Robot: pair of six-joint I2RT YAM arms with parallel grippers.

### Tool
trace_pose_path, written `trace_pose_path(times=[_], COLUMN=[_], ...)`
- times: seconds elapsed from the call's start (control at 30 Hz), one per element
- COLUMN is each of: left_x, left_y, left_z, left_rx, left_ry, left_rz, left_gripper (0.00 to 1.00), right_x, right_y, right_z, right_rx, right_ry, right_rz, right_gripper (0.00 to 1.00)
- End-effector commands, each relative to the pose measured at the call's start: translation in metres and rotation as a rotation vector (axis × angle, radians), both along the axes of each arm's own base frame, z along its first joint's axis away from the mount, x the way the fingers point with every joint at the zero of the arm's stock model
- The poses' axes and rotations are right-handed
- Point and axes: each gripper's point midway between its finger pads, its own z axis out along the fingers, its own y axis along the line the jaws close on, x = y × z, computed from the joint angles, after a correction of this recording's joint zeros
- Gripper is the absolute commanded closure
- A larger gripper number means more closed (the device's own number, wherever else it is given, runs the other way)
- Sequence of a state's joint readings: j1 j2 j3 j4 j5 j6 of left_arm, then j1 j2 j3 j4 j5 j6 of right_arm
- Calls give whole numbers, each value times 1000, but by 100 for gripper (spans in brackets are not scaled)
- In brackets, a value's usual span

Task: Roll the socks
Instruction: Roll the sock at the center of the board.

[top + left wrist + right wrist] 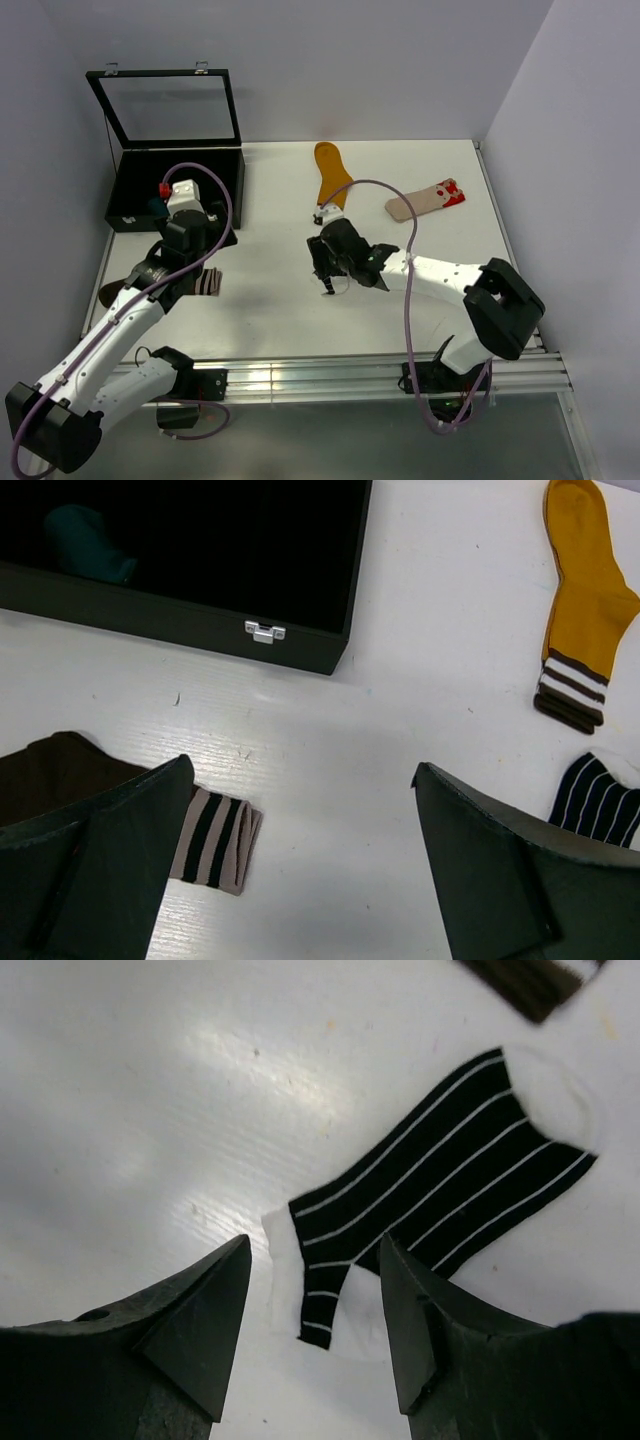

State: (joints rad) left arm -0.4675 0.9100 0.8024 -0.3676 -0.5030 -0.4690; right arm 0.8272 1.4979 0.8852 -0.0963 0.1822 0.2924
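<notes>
Hovering both grippers over the table (270, 310), jaws apart on each, no sock clamped.

Upper left of the top view: black case (140, 190), lid up, teal sock (85, 540) inside by its front wall. Left gripper (300, 780) is just below the case with jaws wide and nothing between them; the stripe-cuffed brown sock (215, 840) lies flat, partly under its left finger. Centre: right gripper (312, 1260) has its jaws apart, and the near corner of the black-and-white striped sock (440, 1200) lies flat between the tips. Mustard sock (332, 170) lies just above, cuff toward that gripper. Beige sock (425, 200) with a red-white end lies further right, apart.
</notes>
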Motion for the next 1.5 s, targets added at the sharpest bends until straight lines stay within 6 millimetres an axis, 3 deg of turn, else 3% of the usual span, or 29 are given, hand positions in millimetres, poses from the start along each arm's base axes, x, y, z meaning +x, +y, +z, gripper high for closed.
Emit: trace_pose_path(times=[0.0, 0.17, 0.43, 0.6, 0.77, 0.9, 1.13, 1.47], left_x=[6, 6, 6, 6, 6, 7, 8, 9], left_y=[-6, -7, -4, -4, -4, -3, -2, -2], left_z=[16, 13, 13, 13, 12, 12, 9, 9], left_rx=[-44, -58, -56, -56, -55, -54, -54, -56], left_ry=[-30, -23, -16, -16, -12, -11, 1, 2], left_rz=[-14, -22, -13, -13, -11, -12, -7, -8], left_gripper=[1, 1, 1, 1, 1, 1, 2, 1], right_x=[-20, -27, -21, -12, -8, -18, -45, -47], right_y=[-16, -8, 17, 45, 45, 35, 52, 58], right_z=[-32, -56, -82, -64, -40, -28, -35, -50], right_rx=[-86, -108, -123, -83, -72, -136, -263, -396], right_ry=[74, 117, 151, 127, 65, -27, -94, -133], right_rz=[53, 91, 124, 129, 115, 168, 307, 347], right_gripper=[39, 41, 44, 45, 41, 38, 38, 38])
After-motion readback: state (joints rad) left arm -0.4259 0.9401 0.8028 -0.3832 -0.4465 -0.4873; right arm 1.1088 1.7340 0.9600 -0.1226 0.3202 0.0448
